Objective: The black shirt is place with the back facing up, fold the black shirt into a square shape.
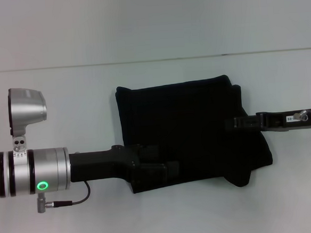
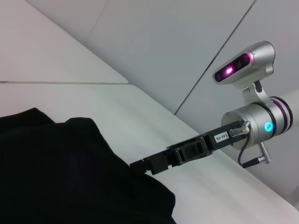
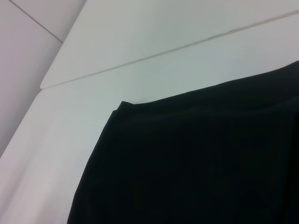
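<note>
Nearest to us, the left arm's silver wrist comes in from the left along the near side of the desk (image 1: 154, 26), green ring lit, and the left gripper (image 1: 158, 172) hovers over the near left part of the black shirt (image 1: 188, 130). Black fingers against black cloth, but they are apart. The shirt itself sits in the middle of the white desk, already folded down to a compact, roughly rectangular bundle, its far edge fairly straight, its near right corner bulging and rumpled. Over on the right, the right gripper (image 1: 237, 123) reaches in level from the right edge, its tip lying over the shirt's right side; its fingers merge with the fabric too, and their state cannot be made out. In the left wrist view that same right gripper (image 2: 154, 164) meets the edge of the shirt (image 2: 70, 177), while the right wrist view shows one corner of the shirt (image 3: 196, 163) lying flat on the desk (image 3: 140, 37).
</note>
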Controlling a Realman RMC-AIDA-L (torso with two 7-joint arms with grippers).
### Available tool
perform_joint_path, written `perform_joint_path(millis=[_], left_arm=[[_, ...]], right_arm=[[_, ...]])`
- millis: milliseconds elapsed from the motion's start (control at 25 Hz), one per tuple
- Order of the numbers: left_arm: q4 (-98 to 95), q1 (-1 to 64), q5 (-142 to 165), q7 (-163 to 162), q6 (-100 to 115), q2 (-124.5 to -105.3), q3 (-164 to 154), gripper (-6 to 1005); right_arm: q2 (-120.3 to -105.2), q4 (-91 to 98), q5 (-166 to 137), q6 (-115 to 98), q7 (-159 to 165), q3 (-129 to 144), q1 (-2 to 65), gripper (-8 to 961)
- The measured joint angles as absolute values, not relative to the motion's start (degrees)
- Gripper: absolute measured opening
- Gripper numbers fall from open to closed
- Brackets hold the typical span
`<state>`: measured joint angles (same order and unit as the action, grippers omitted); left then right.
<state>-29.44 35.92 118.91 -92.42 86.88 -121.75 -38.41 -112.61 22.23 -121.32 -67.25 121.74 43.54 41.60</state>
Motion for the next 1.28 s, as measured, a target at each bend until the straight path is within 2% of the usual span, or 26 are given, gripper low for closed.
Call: perform_joint_path(millis=[1280], left_arm=[[-28.74, 36.05, 118.91, -92.58, 86.48, -121.82, -38.41, 948]], right_arm=[[-115.50, 22.86, -121.45, -65.64, 120.14, 43.03, 42.93, 909]])
